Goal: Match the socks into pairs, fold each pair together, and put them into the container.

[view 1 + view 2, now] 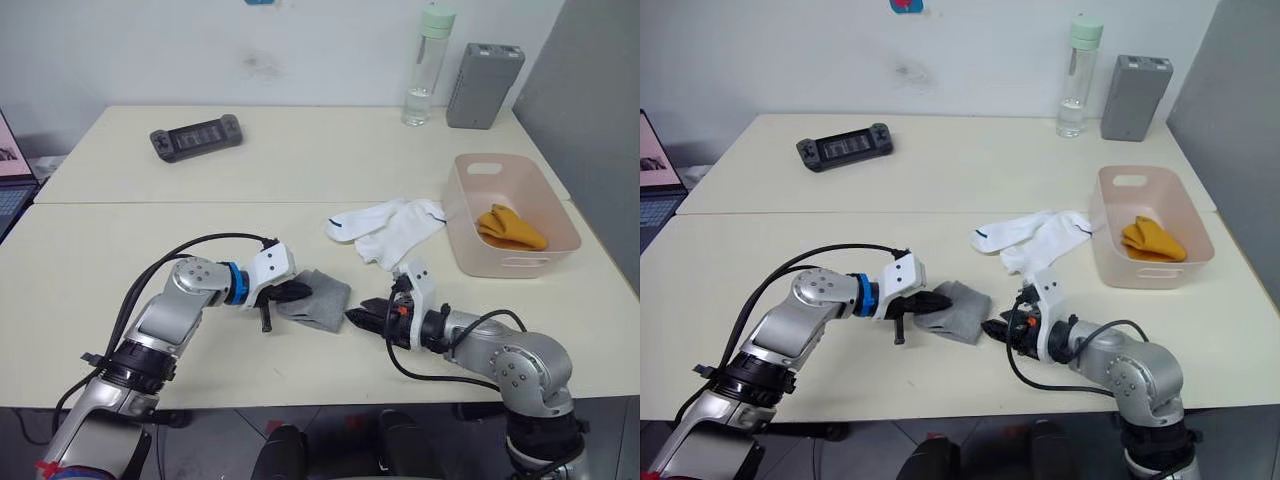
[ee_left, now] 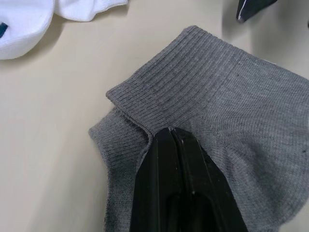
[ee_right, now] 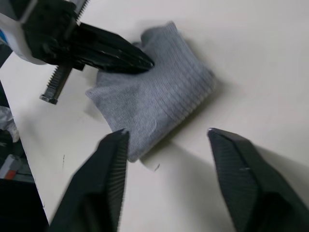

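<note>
Folded grey socks (image 1: 318, 299): soft ribbed knit, roughly square bundle, flat on the near part of the cream table (image 1: 120, 260), between the two grippers. Ribbed cuff band turned over along one edge, finer knit on the body, as seen in the left wrist view.

Left gripper (image 1: 295, 292): two black tapered fingers pressed together, pinching a fold at the bundle's near-left edge. White wrist housing with blue collar behind; black cable looping over the silver forearm.

Right gripper (image 1: 356, 319): wedge-shaped black fingers (image 3: 113, 164) spread apart with ridged inner pads, holding nothing, tips just beside the bundle's right corner and apart from it.

White socks (image 1: 395, 226): smooth, limp fabric with dark cuff trim, lying loose and overlapped farther back on the table, just left of the container.

Container (image 1: 562, 226): pale pink plastic bin, rectangular with rounded corners and cut-out handle slots, at the table's right edge. Inside, a folded mustard-orange pair (image 1: 510, 227), crumpled wedge shape.

Far side of table: dark handheld game console (image 1: 196, 137), clear bottle (image 1: 428, 66) with pale green cap, upright grey box (image 1: 484, 71) with vented top.
</note>
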